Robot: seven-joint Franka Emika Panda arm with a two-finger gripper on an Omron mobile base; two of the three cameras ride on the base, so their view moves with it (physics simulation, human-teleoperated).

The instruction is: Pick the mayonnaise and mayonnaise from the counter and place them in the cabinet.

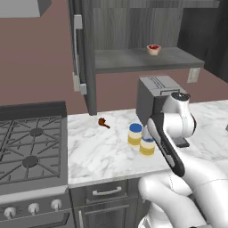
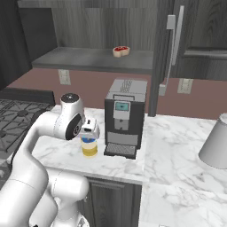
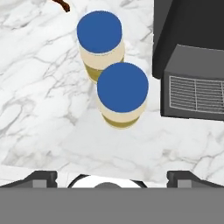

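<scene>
While both mayonnaise jars stand on the desk, neither is in the cabinet yet; fingers spread, holding nothing.

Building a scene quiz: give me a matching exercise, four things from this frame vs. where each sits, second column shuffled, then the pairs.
Things:
1. red steak with a pale rim
2. two mayonnaise jars
3. coffee machine
4. stove

Places:
A. on the counter, beside the coffee machine
B. left end of the left base view, next to the counter
C. on the cabinet shelf
D. on the counter, below the shelf

Pairs: 1-C, 2-A, 3-D, 4-B
</scene>
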